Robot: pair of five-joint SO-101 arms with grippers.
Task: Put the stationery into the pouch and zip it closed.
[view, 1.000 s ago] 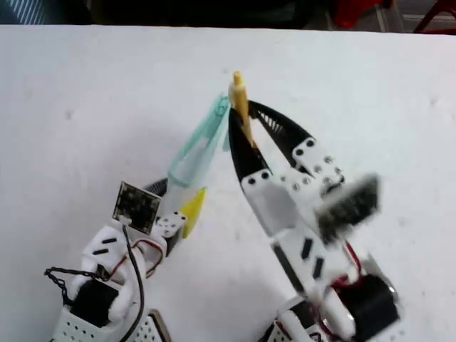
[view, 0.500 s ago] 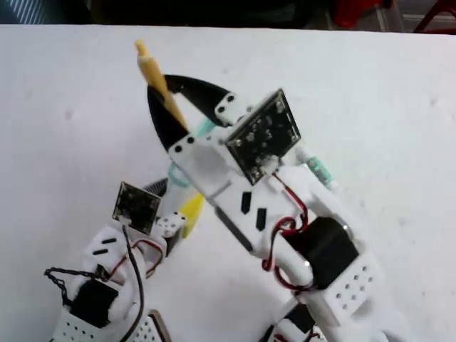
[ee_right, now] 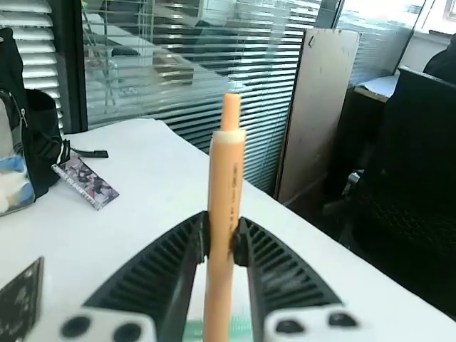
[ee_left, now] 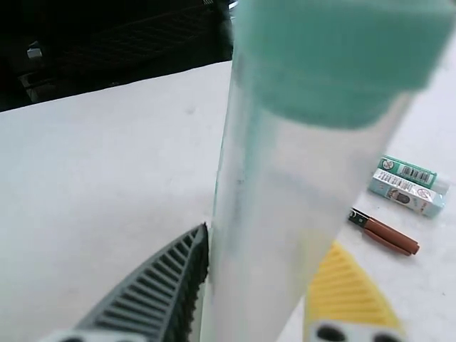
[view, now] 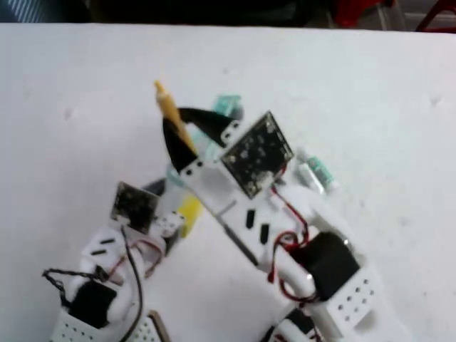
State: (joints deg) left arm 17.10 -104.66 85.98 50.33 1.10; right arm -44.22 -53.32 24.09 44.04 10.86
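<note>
The pouch (ee_left: 285,178), a clear sleeve with a teal band along its top, stood up off the white surface (view: 85,85), pinched by the left end effector (ee_left: 267,242) between a grey ribbed finger on one side and a yellow one on the other. From where I stood its see-through wall looked pale and blurred, and I could not tell whether anything lay inside it. From above, its teal end showed just past the right arm's black fingers.

The right end effector (view: 173,117) was pressed together on a yellow-orange pen (view: 167,103), gripping it near the middle so that the capped end stuck out beyond the fingertips. The pen was held in the air just beside the pouch's upper part, and I could not tell whether the two touched.

Two more pieces of stationery lay flat on the surface, outside the pouch: a small teal-and-white pack (ee_left: 405,187) and, just beside it, a brown pen (ee_left: 385,233). The pack carried a printed label with small dark marks, too small to read.

Beyond the right arm, a black bag (ee_right: 28,142) sat on the surface with a printed card (ee_right: 85,182) lying near it, its picture too small to make out, and window blinds (ee_right: 178,64) hung behind.
</note>
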